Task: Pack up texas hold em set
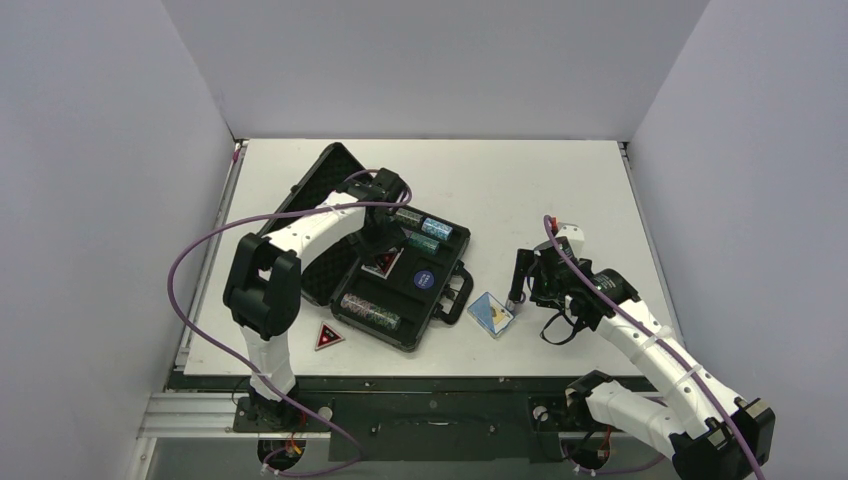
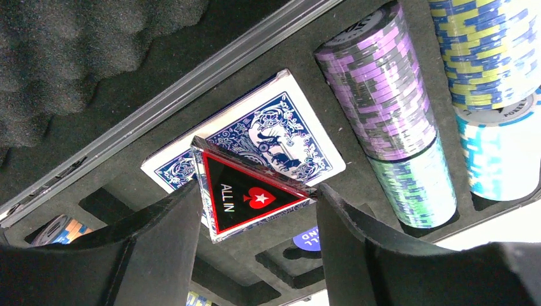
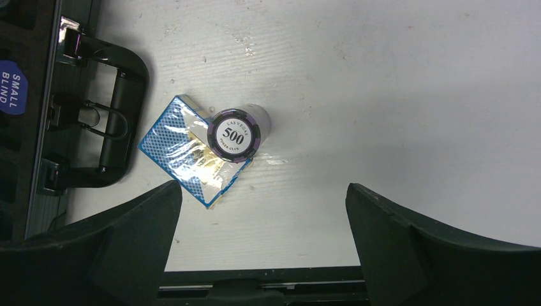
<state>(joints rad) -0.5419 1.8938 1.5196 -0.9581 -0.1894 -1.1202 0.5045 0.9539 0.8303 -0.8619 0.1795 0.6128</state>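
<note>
I see a red-edged black triangle against the blue scrollwork deck; beside the deck, purple-striped chips.

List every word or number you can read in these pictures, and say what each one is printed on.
"ALL IN": red-black triangle, held in the left pincer.
"SMALL BLIND": round blue button in the black case.
"500": end chip of the upright chip roll.
"LAS VEGAS", "POKER CLUB": same chip's ring, tiny, barely readable.
Lettering on the packed chip rolls: cut off, unreadable.

Overhead and wrist close-ups sharing briefcase
</note>
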